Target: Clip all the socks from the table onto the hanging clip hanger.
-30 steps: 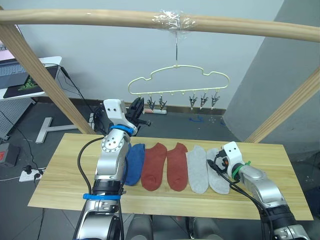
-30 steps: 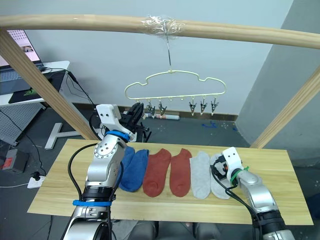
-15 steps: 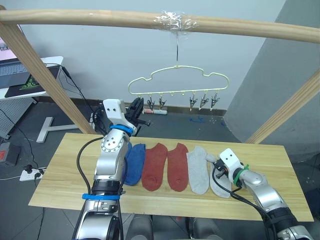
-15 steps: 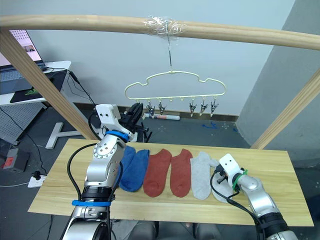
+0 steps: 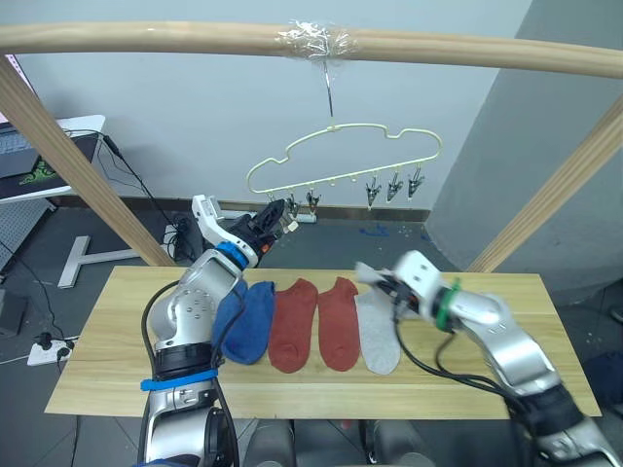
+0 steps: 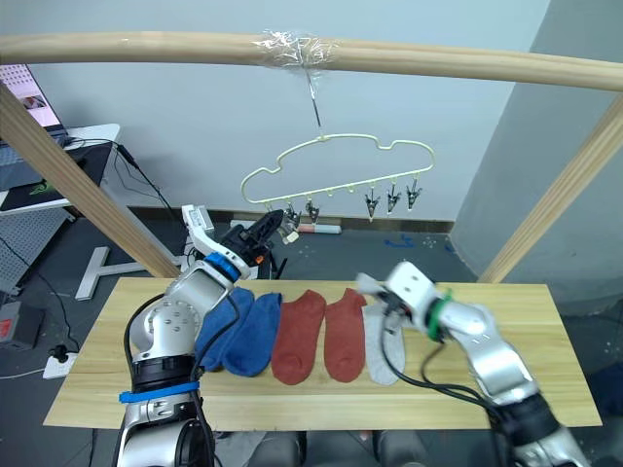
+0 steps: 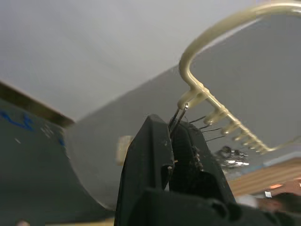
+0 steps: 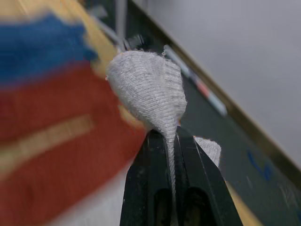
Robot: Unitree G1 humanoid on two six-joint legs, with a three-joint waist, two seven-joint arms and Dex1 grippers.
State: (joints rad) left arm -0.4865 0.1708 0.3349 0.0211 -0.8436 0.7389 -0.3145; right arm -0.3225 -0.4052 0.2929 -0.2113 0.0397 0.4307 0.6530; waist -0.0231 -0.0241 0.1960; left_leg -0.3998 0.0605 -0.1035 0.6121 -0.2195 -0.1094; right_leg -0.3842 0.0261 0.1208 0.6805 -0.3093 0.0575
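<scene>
Grey sock pinched flat in right claw, lifted off counter, well below clip hanger. Left claw closed on the endmost metal clip. Five socks left lying in a row. Best to squeeze that clip wide, raise the cuff edge-first between its jaws, seat it deep, then release clip before sock. Watch for hanger swinging on its hook.

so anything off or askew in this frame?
Little stands out. The clip hanger hangs tilted, its left end lower where the left hand pinches an end clip. The right hand holds one grey sock off the table; the rest lie in a row.
</scene>
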